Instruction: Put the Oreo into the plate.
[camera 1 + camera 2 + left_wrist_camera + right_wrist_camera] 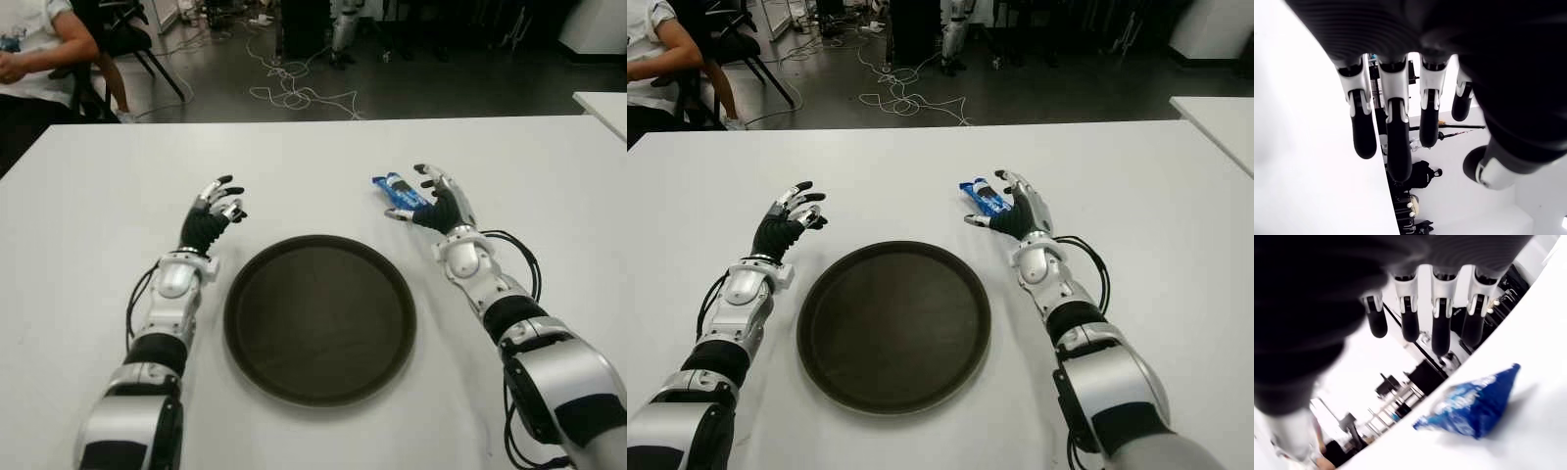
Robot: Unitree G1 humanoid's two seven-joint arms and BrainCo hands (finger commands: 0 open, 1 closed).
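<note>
1. One white table (313, 157) carries everything; a second white table's corner (602, 103) shows at 2 o'clock, well apart.
2. One round dark plate (319, 318) lies nearest, centred between the two arms, with nothing in it.
3. Left robot hand (214, 211) shows at 10 o'clock from the plate, just beside its rim. Its fingers (1393, 142) hang straight and spread, released, holding nothing; whether it touches the table cannot be told.
4. Right robot hand (439, 201) shows at 2 o'clock from the plate. Its four fingers (1442, 328) are extended and apart, released, not closed on anything.
5. One blue Oreo pack (400, 192) lies on the table at about 1 o'clock from the plate, outside it, just beside the right robot hand on its inner side. In the right wrist view the pack (1474, 399) lies apart from the fingertips, ungrasped.
6. Beyond the far table edge, at 12 o'clock, white cables (294, 83) lie tangled on the dark floor.
7. At 11 o'clock, one person (34, 49) sits, partly cut off by the frame.
</note>
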